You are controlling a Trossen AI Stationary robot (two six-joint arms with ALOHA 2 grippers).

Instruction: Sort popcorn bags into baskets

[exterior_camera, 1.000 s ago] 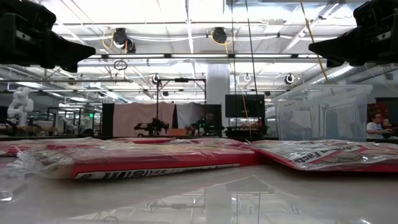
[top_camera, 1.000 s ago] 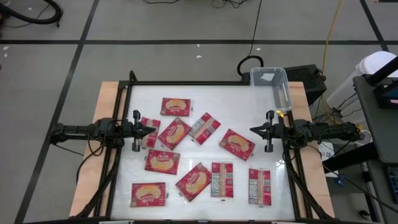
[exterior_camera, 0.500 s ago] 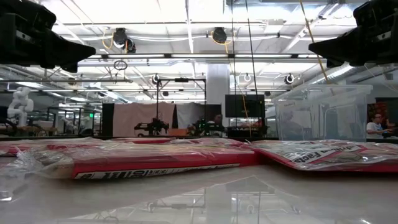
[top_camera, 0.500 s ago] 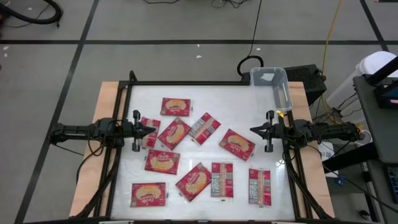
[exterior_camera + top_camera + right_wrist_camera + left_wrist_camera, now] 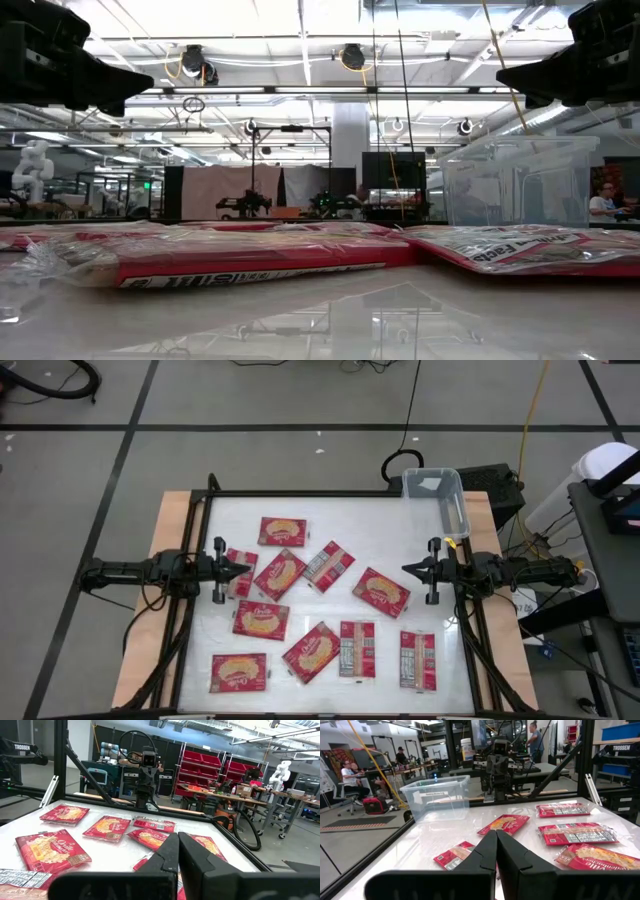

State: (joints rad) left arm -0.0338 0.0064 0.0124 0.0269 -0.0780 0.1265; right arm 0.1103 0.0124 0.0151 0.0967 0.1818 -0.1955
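Popcorn bags [image 5: 283, 574] lie flat & scattered over the white table [image 5: 330, 510], none in the basket [image 5: 437, 493] yet; the clear bin sits empty at the far right corner, well apart from most bags. Count in high view: 10 bags visible, 1 basket. Approx 6 show the yellow popcorn face, 4 the grey printed panel, incl. one partly under the left gripper.

Left gripper [image 5: 238, 571] hovers at the left edge just beside the small bag [image 5: 240, 558], fingers clenched, nothing held. Right gripper [image 5: 410, 571] hovers at the right edge near the bag [image 5: 381, 591] mid-right, also clenched & empty.

Step in hand, my read: first pick. To do well: spread fingers before descent, take a bag by an edge since they're flat & the film looks slippery, start w/ the right arm as it's nearest the bin, avoid the touching pair [image 5: 340, 649] low-centre till neighbours clear.
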